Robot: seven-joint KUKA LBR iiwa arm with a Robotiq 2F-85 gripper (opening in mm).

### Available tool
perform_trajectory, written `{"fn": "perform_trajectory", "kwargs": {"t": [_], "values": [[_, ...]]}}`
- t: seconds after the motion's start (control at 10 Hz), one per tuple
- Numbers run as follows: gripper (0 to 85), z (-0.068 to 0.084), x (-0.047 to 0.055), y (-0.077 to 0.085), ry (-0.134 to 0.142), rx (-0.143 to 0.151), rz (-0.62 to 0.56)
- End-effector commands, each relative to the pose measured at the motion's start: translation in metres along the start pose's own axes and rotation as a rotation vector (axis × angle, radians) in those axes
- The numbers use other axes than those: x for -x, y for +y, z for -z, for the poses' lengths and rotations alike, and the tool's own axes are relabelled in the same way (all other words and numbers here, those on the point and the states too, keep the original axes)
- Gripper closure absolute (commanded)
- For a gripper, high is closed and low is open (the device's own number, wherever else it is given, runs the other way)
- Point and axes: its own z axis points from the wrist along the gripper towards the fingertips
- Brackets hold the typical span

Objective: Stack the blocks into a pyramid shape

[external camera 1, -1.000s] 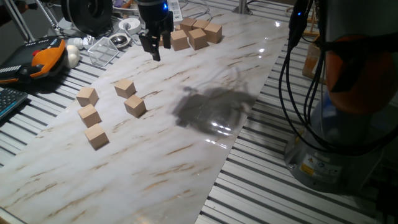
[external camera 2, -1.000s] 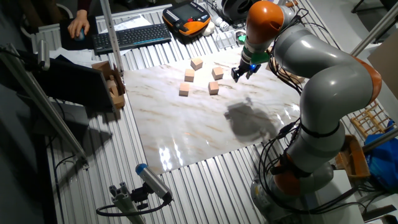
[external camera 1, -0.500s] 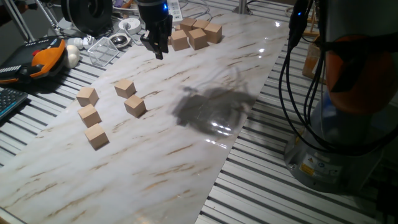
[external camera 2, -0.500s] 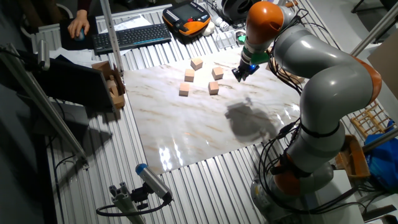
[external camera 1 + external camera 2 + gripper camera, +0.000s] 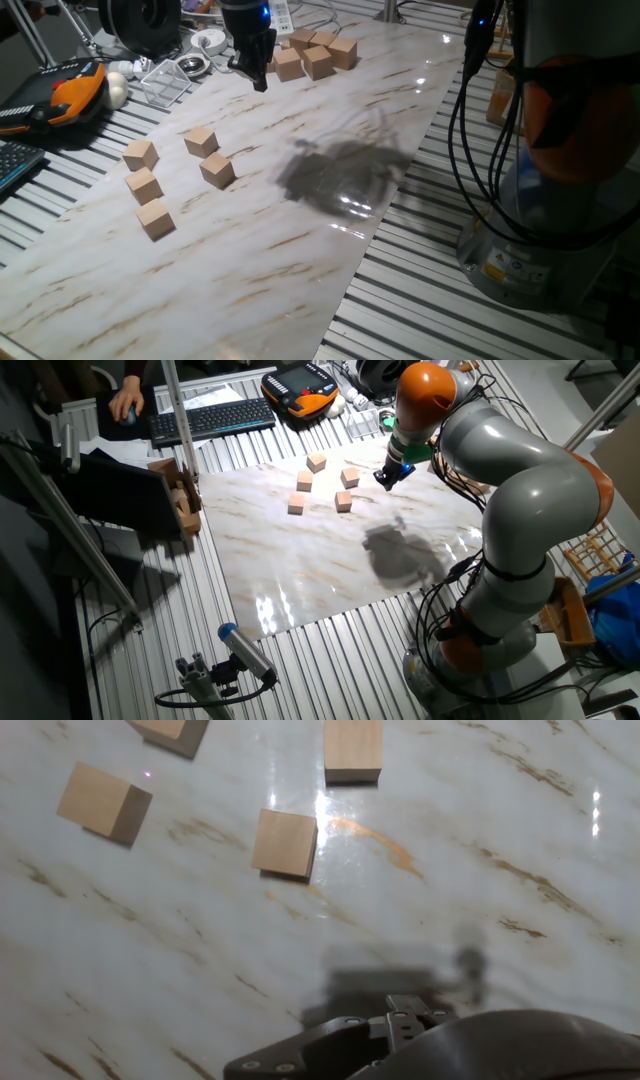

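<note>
- Gripper (image 5: pixel 258 78) hangs above the far end of the marble tabletop (image 5: pixel 330 240), carrying nothing; its fingers look drawn close together, though how far apart they stand cannot be told.
- Five loose wooden blocks (image 5: pixel 216 170) lie scattered singly at the near left, well apart from the gripper, none stacked, so the pyramid is not begun.
- More tan cubes (image 5: pixel 318 60) cluster just beyond the gripper at the tabletop's far edge.
- Hand view shows cubes (image 5: pixel 285 843) lying flat below.

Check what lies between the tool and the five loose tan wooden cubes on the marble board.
Nothing: in one fixed view, only bare marble board separates the tool from the five loose light-tan wooden cubes. The other fixed view agrees.
</note>
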Motion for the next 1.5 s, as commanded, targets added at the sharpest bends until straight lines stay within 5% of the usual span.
{"fn": "perform_trajectory", "kwargs": {"t": [0.0,1.4], "values": [[85.0,0.000,0.000,0.000,0.000,0.000,0.000],[85.0,-0.016,0.004,0.005,-0.012,0.001,-0.011]]}}
